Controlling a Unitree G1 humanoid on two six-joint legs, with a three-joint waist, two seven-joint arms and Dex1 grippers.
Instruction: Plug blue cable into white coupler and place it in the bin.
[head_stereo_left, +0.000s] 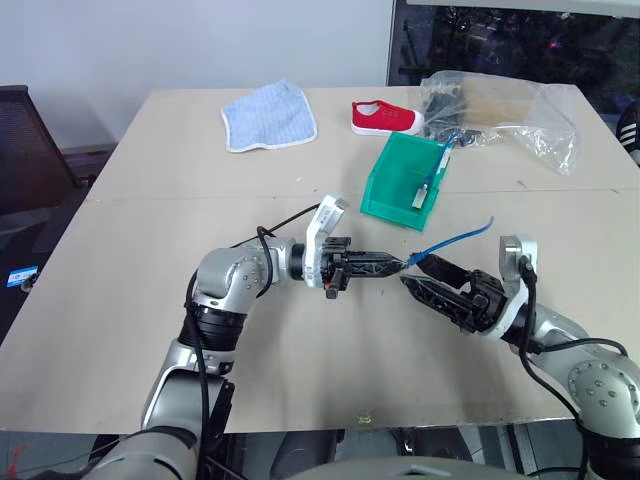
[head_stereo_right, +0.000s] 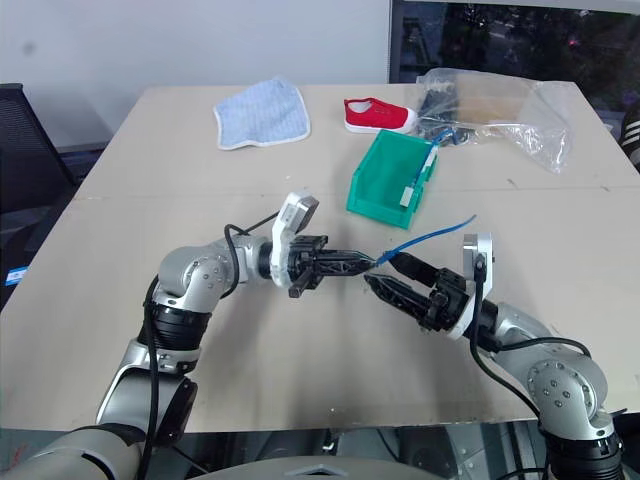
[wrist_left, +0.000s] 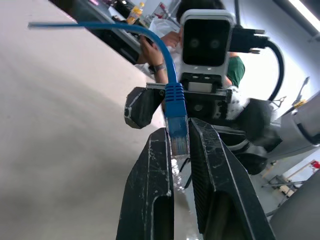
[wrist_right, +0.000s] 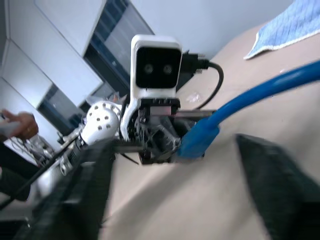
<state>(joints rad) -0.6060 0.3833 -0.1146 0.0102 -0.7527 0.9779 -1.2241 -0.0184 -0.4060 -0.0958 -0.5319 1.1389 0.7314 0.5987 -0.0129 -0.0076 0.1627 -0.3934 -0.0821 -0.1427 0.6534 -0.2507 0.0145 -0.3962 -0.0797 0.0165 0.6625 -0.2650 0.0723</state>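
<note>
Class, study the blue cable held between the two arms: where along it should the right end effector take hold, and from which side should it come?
Probably the blue boot just behind the plug of the blue cable. The left end effector is shut on the clear plug tip, so the boot is the nearest stiff, free part; beyond it the cord arcs away loose. The right end effector, fingers apart, best comes from opposite, straddling the boot.

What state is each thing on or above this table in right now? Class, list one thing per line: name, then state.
blue cable: lifted off the table, plug end pinched by the left gripper
left gripper: shut on the cable's plug
right gripper: jaws apart, beside the plug
bin: upright on the table, a small item inside
red shoe: lying on the table
blue cloth: lying rumpled
plastic bag: crinkled, holding items
</note>
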